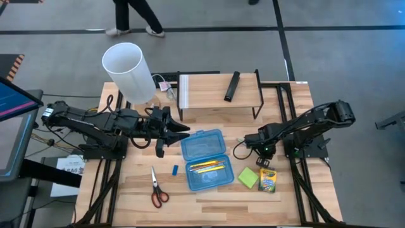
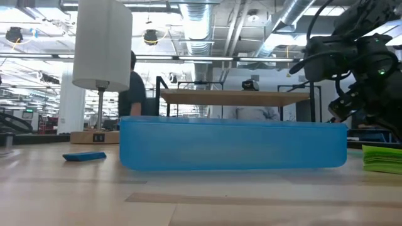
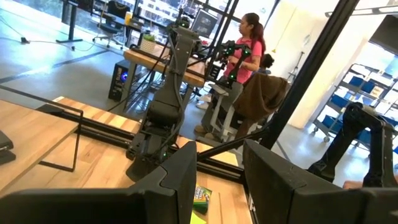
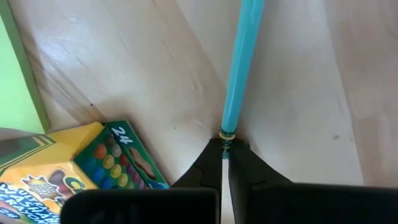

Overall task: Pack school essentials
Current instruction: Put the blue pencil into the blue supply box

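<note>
Right tool pinches the light blue pen by its end, just beside the crayon box. Lift straight, keep level, carry over the blue case. Left tool part open, waiting.

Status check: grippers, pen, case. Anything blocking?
Right gripper shut on pen, low over table beside crayon box. Left gripper open, hovering beside blue case. Case open, pencils inside; nothing blocking.

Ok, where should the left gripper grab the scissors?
Come straight down with the left gripper and pinch the scissors across the blades, just beyond the pivot. They lie flat with the blades together and slim. The red loops are wider and would likely be harder to span.
</note>
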{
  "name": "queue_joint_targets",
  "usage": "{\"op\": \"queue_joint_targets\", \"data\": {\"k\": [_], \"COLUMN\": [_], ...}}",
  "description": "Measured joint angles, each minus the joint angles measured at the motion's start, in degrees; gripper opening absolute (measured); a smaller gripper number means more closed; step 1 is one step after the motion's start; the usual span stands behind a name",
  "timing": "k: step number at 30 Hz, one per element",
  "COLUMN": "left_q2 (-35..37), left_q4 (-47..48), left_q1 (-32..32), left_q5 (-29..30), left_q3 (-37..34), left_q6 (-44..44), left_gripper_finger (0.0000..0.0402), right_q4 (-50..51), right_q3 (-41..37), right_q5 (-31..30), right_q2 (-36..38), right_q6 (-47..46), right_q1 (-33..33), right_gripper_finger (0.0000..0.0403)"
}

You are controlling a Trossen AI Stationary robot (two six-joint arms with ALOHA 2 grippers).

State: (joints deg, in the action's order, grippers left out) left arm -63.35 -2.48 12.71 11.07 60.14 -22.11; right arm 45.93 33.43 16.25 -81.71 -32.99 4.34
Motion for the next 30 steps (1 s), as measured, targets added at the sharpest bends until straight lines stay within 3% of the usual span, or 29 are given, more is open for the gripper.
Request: {"op": "queue_joint_targets", "data": {"k": [30], "left_q2": [0.0], "left_q4": [0.0], "left_q1": [0.0], "left_q5": [0.0], "left_q3": [0.0], "left_q6": [0.7], "left_gripper_finger": [0.0116], "right_q4": [0.2], "right_q3": [5.3], "right_q5": [1.3], "right_q2": [0.0], "right_q6": [0.4], "right_q1": [0.0], "right_gripper_finger": [0.0002]}}
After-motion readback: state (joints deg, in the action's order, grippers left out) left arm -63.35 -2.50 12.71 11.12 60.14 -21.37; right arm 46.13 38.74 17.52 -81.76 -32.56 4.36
